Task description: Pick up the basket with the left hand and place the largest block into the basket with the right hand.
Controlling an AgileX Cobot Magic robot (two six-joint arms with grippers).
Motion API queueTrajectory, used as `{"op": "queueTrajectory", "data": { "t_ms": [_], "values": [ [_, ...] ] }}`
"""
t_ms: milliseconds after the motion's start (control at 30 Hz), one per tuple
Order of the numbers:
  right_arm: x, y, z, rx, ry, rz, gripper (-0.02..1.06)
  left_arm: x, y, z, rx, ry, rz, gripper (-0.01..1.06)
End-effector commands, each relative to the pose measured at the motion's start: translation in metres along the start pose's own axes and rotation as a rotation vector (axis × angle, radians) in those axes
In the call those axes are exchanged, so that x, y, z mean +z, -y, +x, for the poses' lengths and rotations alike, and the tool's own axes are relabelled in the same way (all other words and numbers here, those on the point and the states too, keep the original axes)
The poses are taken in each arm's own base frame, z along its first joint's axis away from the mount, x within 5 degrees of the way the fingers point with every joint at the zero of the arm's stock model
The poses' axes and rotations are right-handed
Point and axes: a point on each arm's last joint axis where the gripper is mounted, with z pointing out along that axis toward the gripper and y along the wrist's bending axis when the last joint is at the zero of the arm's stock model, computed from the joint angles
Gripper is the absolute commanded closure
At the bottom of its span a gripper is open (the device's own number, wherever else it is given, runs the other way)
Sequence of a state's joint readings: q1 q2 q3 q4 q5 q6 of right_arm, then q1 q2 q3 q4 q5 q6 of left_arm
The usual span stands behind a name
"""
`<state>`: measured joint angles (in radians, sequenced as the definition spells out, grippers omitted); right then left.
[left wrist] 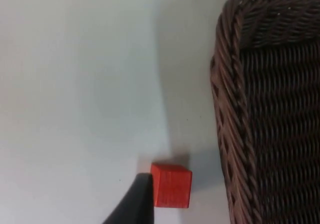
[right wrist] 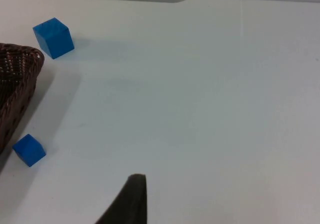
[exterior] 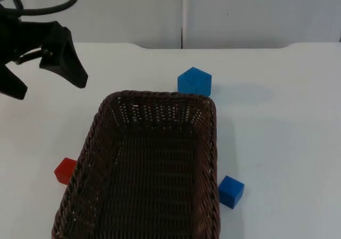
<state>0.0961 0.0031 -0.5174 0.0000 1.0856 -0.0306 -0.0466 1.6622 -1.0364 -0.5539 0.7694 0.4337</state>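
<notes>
Nearest the camera you've got the dark brown wicker basket [exterior: 144, 169], sitting flat on the white surface [exterior: 282, 132], long axis running away from the camera, nothing inside it. Its rim also shows in the left wrist view [left wrist: 235, 109] and a corner of it in the right wrist view [right wrist: 17, 79].

Your left gripper [exterior: 50, 84] hangs over the surface at the far left, well apart from the basket's far left corner, jaws spread wide, gripping nothing. A black fingertip [left wrist: 132, 204] of it shows in the left wrist view just beside the red block.

Right gripper: you only get one black fingertip [right wrist: 127, 201] in the right wrist view, over bare surface, well apart from the blocks; can't tell whether its jaws are spread or pressed together.

Largest block [exterior: 194, 82], blue, sits on the surface just beyond the basket's far right corner, about touching the rim; see it also in the right wrist view [right wrist: 53, 37].

Small blue block [exterior: 230, 191] lies just beside the basket's right wall toward the near end, also in the right wrist view [right wrist: 29, 150].

Small red block [exterior: 65, 170] lies against the basket's left wall, partly tucked behind the rim; in the left wrist view [left wrist: 171, 185] there's a narrow gap to the wicker.
</notes>
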Motion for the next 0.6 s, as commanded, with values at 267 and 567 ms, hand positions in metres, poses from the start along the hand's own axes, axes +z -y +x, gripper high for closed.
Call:
{"op": "queueTrajectory", "data": {
  "t_ms": [267, 567],
  "values": [
    [0.0, 0.0, 0.0, -0.001, 0.009, 0.006, 0.0, 0.043, 0.013, -0.012, 0.042, -0.048, 0.019, 0.05],
    [0.0, 0.0, 0.0, -0.001, 0.009, 0.006, 0.0, 0.084, 0.009, -0.011, 0.008, -0.118, 0.03, 0.05]
  ]
}}
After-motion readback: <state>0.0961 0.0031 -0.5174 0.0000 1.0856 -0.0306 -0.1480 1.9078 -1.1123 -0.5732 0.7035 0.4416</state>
